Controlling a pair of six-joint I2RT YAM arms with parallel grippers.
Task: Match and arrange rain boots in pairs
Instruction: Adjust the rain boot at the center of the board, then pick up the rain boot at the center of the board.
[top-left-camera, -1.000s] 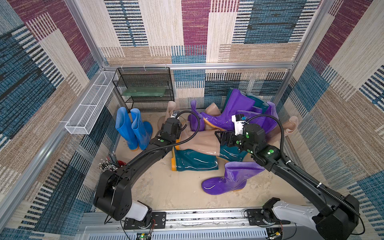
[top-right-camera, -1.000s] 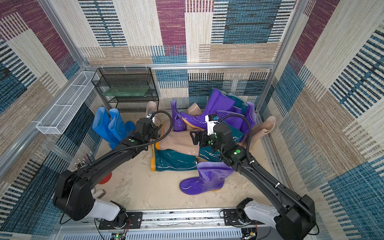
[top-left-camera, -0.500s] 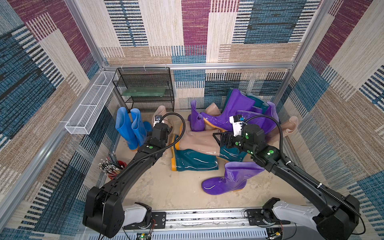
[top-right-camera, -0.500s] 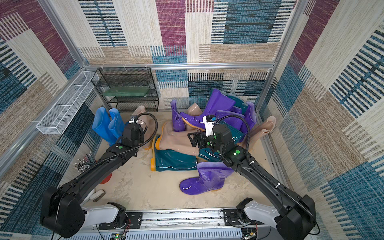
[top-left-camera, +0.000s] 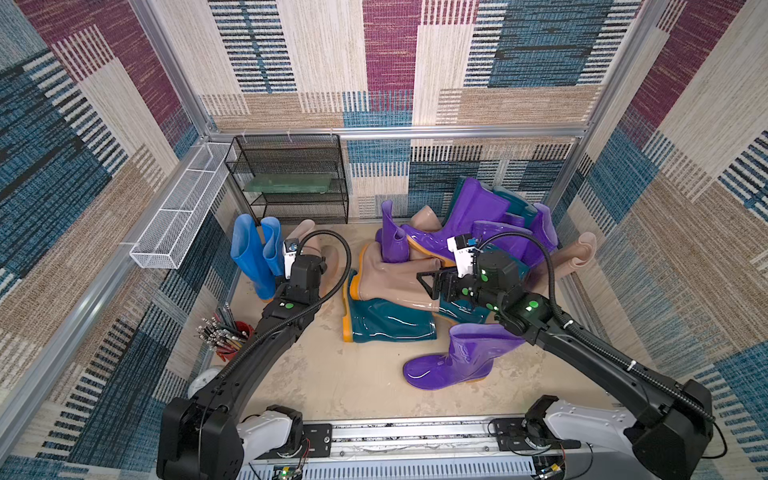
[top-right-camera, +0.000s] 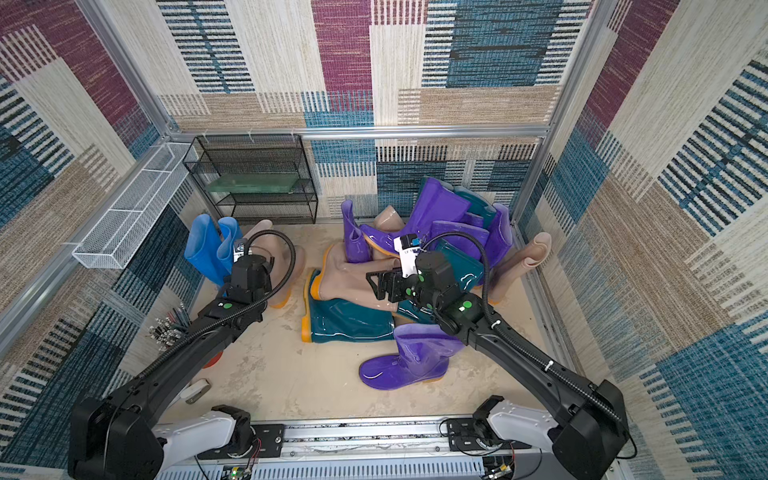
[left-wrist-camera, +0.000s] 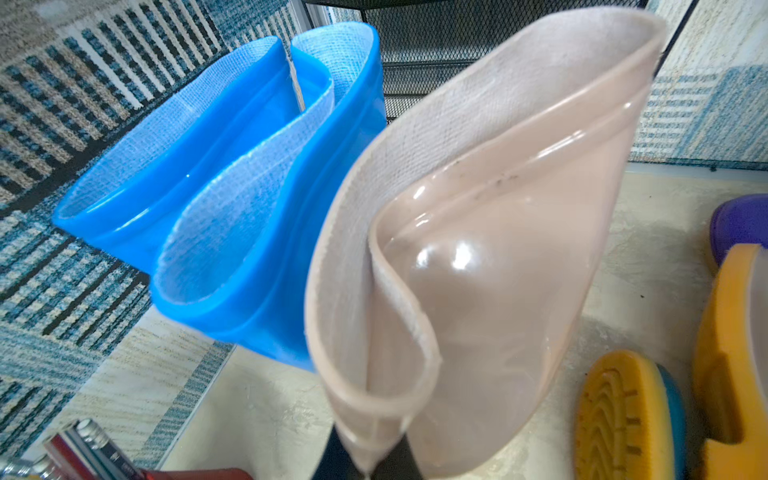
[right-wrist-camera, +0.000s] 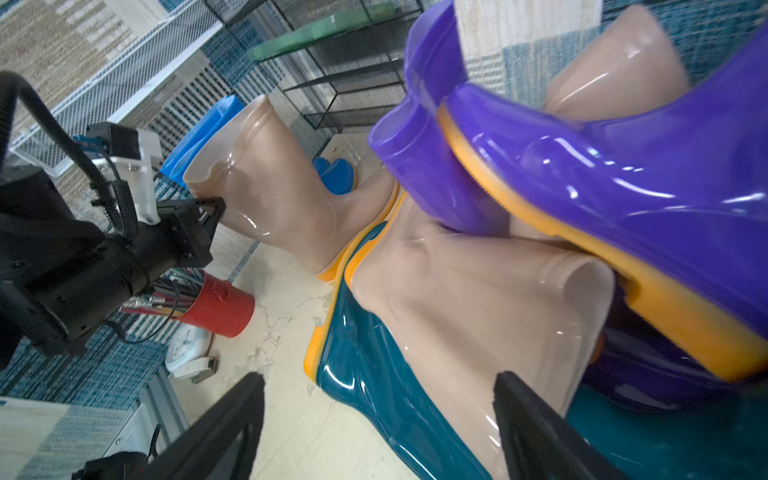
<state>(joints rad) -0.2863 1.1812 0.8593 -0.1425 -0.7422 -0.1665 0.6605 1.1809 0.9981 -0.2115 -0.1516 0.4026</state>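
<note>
Carpet-patterned walls (top-left-camera: 415, 62) on three sides, beige desk (top-left-camera: 332, 374), black wire rack (top-left-camera: 291, 178) at the back.

Progress, as I read it: early.
- One blue pair (top-left-camera: 249, 262) stands upright, side by side, at the left edge just in front of the rack. This is the only pair set up.
- A beige boot (left-wrist-camera: 498, 249) is just beside the blue pair, tilted and under grip. Its sole is at or near the desk; I cannot tell if it sits flat.
- A second beige boot (top-left-camera: 395, 282) lies on its side across a teal boot (top-left-camera: 386, 324) mid-desk. It is likely the mate and is not yet taken.
- One purple boot (top-left-camera: 453, 361) stands alone near the front.
- The heap (top-left-camera: 478, 216) at back right holds purple, teal and beige boots, overlapping and unsorted. Most of the work is here.

Arms:
- The left arm reaches forward and leftward, wrist low. The left claw (left-wrist-camera: 368, 461) is pressed together, pinching the folded top rim of the beige boot.
- The right arm stretches in from the right, wrist turned sideways. The right claw (right-wrist-camera: 380, 382) is spread wide and holds nothing. It hovers just over the shaft of the second beige boot, jaws above it and not closed on it.
</note>
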